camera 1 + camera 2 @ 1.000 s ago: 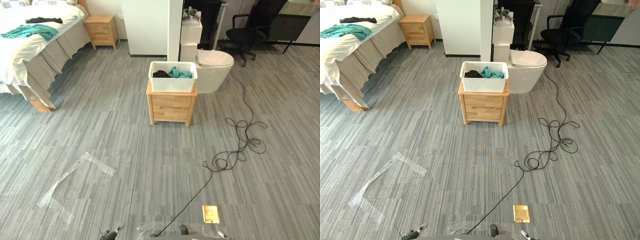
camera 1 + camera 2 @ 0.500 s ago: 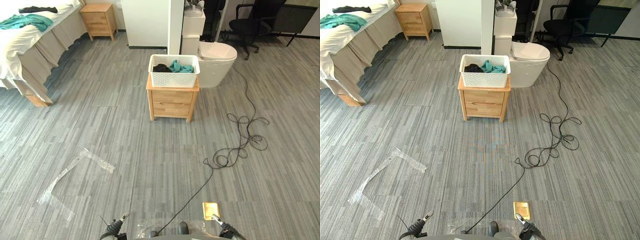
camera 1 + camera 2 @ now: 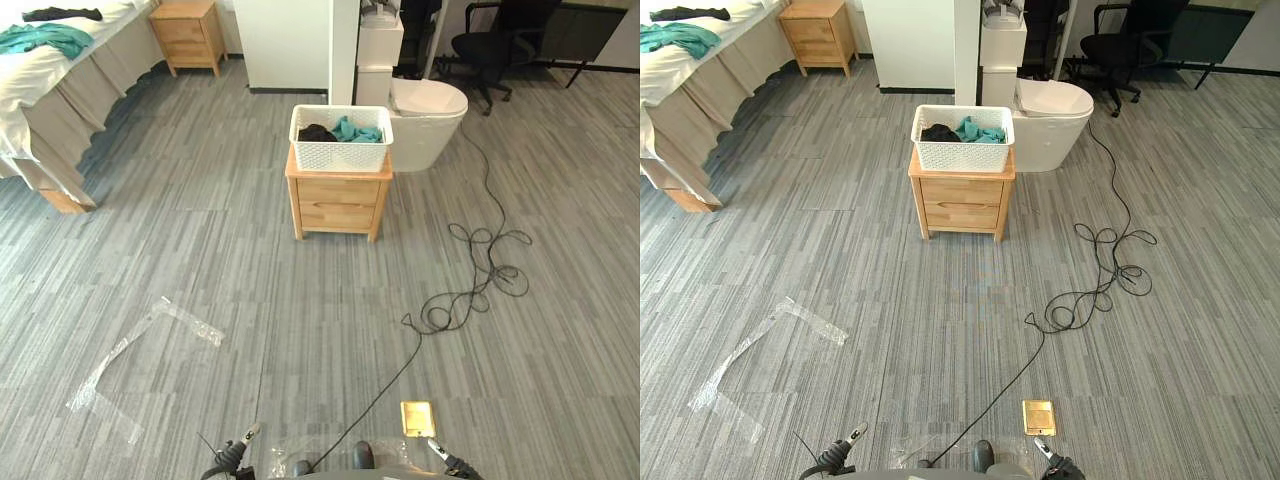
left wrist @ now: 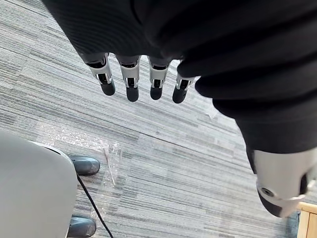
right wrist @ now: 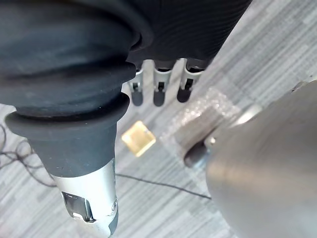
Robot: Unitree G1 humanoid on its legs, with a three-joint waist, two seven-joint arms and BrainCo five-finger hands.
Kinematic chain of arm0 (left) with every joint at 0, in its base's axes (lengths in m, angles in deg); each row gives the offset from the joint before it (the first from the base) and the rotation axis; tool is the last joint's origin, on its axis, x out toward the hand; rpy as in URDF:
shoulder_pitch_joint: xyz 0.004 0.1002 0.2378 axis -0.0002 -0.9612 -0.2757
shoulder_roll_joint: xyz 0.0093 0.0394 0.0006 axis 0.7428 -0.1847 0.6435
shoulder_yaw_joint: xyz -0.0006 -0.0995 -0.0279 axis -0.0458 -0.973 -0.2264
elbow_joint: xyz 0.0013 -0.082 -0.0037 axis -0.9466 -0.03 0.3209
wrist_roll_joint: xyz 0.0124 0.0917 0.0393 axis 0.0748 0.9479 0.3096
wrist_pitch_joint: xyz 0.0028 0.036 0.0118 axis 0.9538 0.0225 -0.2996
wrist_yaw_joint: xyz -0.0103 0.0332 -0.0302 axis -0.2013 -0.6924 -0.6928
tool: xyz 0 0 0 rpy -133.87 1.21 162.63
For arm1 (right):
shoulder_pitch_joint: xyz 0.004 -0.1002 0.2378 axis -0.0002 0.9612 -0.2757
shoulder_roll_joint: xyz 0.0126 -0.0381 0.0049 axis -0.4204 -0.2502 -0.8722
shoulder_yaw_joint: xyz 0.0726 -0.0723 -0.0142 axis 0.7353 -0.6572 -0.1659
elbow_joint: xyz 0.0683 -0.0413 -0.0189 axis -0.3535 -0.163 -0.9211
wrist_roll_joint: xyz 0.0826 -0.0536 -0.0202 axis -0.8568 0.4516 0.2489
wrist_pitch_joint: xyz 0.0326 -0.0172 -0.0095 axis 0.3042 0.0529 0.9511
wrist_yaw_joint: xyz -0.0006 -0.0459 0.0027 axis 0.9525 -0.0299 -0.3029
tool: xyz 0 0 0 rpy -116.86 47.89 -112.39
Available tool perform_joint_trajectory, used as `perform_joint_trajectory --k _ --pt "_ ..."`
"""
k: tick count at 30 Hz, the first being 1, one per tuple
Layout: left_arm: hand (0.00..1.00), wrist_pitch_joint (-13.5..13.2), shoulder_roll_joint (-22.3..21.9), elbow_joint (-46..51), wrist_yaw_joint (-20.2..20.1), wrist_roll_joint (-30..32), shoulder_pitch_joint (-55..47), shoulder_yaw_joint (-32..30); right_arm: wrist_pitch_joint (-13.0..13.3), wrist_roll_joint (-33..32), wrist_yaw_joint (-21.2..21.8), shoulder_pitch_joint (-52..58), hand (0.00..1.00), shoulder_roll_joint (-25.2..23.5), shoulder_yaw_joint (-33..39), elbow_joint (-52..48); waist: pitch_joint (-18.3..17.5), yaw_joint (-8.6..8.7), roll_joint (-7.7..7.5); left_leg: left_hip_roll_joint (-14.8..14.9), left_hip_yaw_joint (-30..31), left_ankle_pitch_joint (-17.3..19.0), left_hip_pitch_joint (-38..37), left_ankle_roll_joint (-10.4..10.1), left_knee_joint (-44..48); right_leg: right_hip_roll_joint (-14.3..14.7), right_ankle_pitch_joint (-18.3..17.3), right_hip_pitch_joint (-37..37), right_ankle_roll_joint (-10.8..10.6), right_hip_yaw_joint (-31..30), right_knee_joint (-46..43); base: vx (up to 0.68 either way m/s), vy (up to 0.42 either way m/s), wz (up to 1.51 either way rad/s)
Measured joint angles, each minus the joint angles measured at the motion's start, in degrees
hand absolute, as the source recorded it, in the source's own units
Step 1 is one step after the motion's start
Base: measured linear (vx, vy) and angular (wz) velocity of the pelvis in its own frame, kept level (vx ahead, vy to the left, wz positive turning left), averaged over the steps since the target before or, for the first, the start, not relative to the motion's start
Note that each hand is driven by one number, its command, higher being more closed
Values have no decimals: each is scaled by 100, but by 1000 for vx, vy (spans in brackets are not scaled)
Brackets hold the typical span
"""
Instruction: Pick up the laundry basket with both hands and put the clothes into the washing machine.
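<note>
Far to the left of the light wooden two-drawer cabinet (image 3: 338,200) stood a white-sheeted bed (image 3: 40,95) with a teal garment (image 3: 45,38) and a black garment (image 3: 62,14) lying on it. A second small wooden nightstand (image 3: 187,35) stood beyond the cabinet to its left. Nearer the robot and left of the cabinet, a bent strip of clear tape (image 3: 140,345) lay on the grey striped floor (image 3: 250,260).

The left hand (image 4: 131,82) hung well short of the cabinet. Its wrist view showed the fingers straight, loosely spread and empty, while the head views showed its fingertips at the lower edge.

The white perforated plastic laundry basket (image 3: 340,155) sat on top of the cabinet, holding black and teal clothes (image 3: 357,130), with neither hand near it. Just behind the cabinet to its right stood a white rounded fixture (image 3: 428,115).

A square brass floor plate (image 5: 138,139) lay well in front of the cabinet to the right. The right wrist view set it beneath the right hand (image 5: 158,89), whose fingers hung straight and empty. A black office chair (image 3: 490,45) stood far behind the cabinet, to the right.
</note>
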State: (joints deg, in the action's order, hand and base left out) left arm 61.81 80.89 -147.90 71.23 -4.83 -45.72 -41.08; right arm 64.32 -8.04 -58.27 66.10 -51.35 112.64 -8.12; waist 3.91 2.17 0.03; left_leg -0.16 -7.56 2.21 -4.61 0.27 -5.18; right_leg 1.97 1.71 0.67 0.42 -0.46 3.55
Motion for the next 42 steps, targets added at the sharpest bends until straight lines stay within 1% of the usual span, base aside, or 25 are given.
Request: perform_joint_trajectory --k 5,8,9,11,13,15,17,18,20,21,22,24,25,26,27,29,30,31,32,33,36,38,39,41,42 --pt "0 -25 -18 13 -5 -95 43 -31 5 -19 1 -196 0 -22 148 -34 23 2 26 4 -71 61 40 -8 70 0 -125 171 -103 -118 -285 59 17 -11" --pt "0 -58 -104 25 -103 -213 179 -182 9 -147 -5 -162 0 -65 372 -202 241 1 63 6 -53 429 90 116 355 -67 -765 760 -254 -1 -1884 -4 36 14" --pt "0 -58 -167 52 -120 -214 260 -258 9 -265 -6 -107 0 -134 386 -441 339 -20 61 -7 -78 546 85 156 464 -138 -899 1340 -267 67 -3129 -52 25 14" --pt "0 -56 -163 84 -119 -211 262 -267 13 -372 -7 77 0 -277 364 -765 413 40 9 -74 -59 625 -24 175 562 -361 -890 2214 -207 209 -4925 20 7 33" --pt "0 -31 -190 86 -113 -200 249 -456 19 -517 -19 142 0 -285 304 -867 449 0 -6 -22 -119 776 -199 109 594 -566 -980 2642 -298 426 -5515 182 2 -1" --pt "0 12 -195 87 -115 -168 274 -484 41 -508 -15 96 0 -283 234 -1021 479 9 15 107 -228 994 -347 10 636 -773 -1063 2907 -339 846 -4982 298 -6 -41" --pt "0 16 -238 82 -119 -150 413 -483 40 -515 -18 59 0 -263 264 -1032 564 20 86 284 -280 1132 -521 -80 703 -752 -1031 2947 -368 1117 -3938 373 -71 -29" --pt "0 17 -277 71 -125 -141 534 -486 39 -511 -21 57 0 -248 327 -1031 606 28 153 425 -301 1281 -647 -168 712 -642 -836 2946 -357 1135 -3089 529 -150 -7" --pt "0 14 -297 70 -150 -26 627 -689 20 -507 -26 99 0 -250 457 -1006 644 119 229 649 -276 1458 -946 -362 599 -453 -467 2822 -424 985 -2213 699 -249 34" --pt "0 5 -330 82 -199 38 639 -859 13 -504 -27 131 0 -292 552 -992 640 186 134 740 -214 1502 -1197 -451 694 -455 55 2711 -152 868 -2309 693 -293 57" --pt "0 11 -363 79 -222 41 646 -944 15 -505 -22 145 0 -299 625 -992 665 211 179 834 -194 1495 -1210 -504 884 -459 145 2711 143 929 -2577 678 -347 56" --pt "0 24 -538 195 -243 34 632 -1009 20 -500 -9 56 0 -290 883 -1157 698 218 414 1177 -193 1157 -678 -817 2678 -424 -640 2572 440 1164 -3331 655 -376 34" --pt "0 22 -584 258 -242 11 619 -1126 20 -496 -6 36 0 -308 898 -1230 712 200 442 1261 -144 907 -448 -807 3310 -393 -814 2452 490 1179 -3387 653 -350 12" --pt "0 19 -645 357 -243 -41 568 -1284 22 -491 -1 13 0 -353 905 -1357 721 172 444 1393 111 -19 124 -793 4645 -335 -1092 2114 576 1181 -3398 729 -368 -6" --pt "0 10 -697 521 -248 -113 452 -1330 20 -489 -9 -66 0 -403 895 -1421 731 138 447 1462 360 -302 662 -848 6070 -193 -1238 1683 647 1122 -3261 601 -298 -24" --pt "0 -7 -711 681 -255 -227 362 -1317 40 -483 -8 -196 0 -403 815 -1484 777 -9 378 1434 447 -264 1297 -868 7569 -42 -1267 935 694 905 -2883 431 -170 -56" --pt "0 -18 -701 743 -255 -228 359 -1299 52 -473 -16 -231 0 -386 687 -1485 804 -28 335 1386 426 -257 1502 -856 7792 -30 -1268 695 696 814 -2719 579 -156 -58" --pt "0 -60 -692 868 -251 -231 325 -1239 56 -446 -31 -286 0 -344 437 -1485 835 -69 277 1374 273 -169 1898 -714 7914 -29 -1268 230 695 682 -2334 512 -86 -56" --pt "0 -113 -693 941 -239 -306 319 -1169 59 -445 -51 -342 0 -303 299 -1488 834 -148 278 1422 61 -47 2247 -526 7630 -30 -1269 -82 693 532 -2064 492 -54 -62" --pt "0 -129 -690 967 -236 -344 313 -1116 58 -444 -57 -373 0 -282 225 -1489 825 -184 296 1429 -7 -12 2417 -472 7394 -36 -1286 -201 662 462 -1952 369 29 -72" --pt "0 -209 -636 972 -213 -503 296 -1033 46 -444 -155 -452 0 -216 -174 -1498 828 -318 278 1458 -572 107 2735 -382 5350 -205 -1411 -779 453 172 -1556 402 101 -55" --pt "0 -220 -651 911 -190 -499 245 -1053 54 -435 -166 -379 0 -158 -282 -1608 791 -300 310 1297 -900 -31 2321 -516 2757 -318 -1644 -1071 164 208 -1421 429 164 -26" --pt "0 -214 -658 856 -163 -480 239 -1133 67 -436 -174 -319 0 -145 -234 -1659 773 -291 320 1220 -869 -49 2217 -545 2263 -389 -1844 -1204 80 211 -1451 452 253 -19" --pt "0 -187 -620 758 -116 -440 74 -1212 65 -435 -177 -63 0 -74 -231 -1703 501 -361 208 948 -839 -96 1987 -416 2100 -704 -2309 -1358 -295 17 -1737 594 397 -41" --pt "0 -194 -557 650 -121 -435 43 -1323 62 -435 -175 -55 0 -124 -223 -1672 399 -376 57 706 -1051 -282 1846 -104 2189 -954 -2452 -1156 -509 -210 -2528 600 413 -53"
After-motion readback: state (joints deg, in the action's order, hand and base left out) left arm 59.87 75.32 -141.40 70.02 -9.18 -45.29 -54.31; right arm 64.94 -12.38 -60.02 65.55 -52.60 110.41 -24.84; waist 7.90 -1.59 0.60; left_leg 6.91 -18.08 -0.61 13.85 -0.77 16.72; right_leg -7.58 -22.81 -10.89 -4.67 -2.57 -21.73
